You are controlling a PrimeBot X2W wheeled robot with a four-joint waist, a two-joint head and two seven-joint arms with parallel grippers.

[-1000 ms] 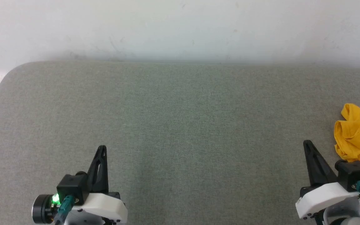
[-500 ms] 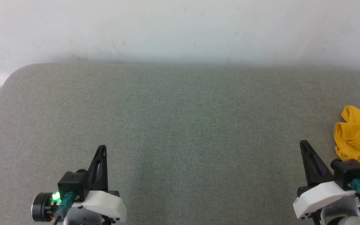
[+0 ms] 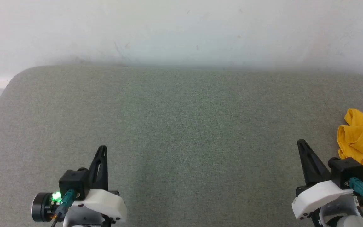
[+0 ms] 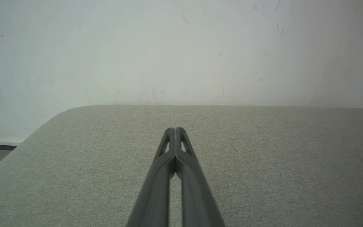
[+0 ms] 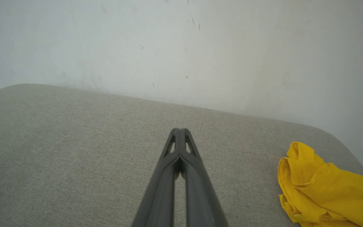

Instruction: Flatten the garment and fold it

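Grey fabric-topped table (image 3: pixel 181 126) against a pale wall (image 3: pixel 181 31), and the garment (image 3: pixel 361 138) sits crumpled at the right edge, just beside the right gripper (image 3: pixel 300 142). Both pairs of fingers are pressed together, holding nothing. The left gripper (image 3: pixel 102 148) hovers well apart on the left. That yellow cloth looks light, soft and floppy, so I'd pinch a hem or sleeve edge, not the bunched middle.

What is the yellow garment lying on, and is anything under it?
The garment lies crumpled on the grey padded table, near its right end. Grey cloth shows beside it; whatever its folds cover cannot be seen.
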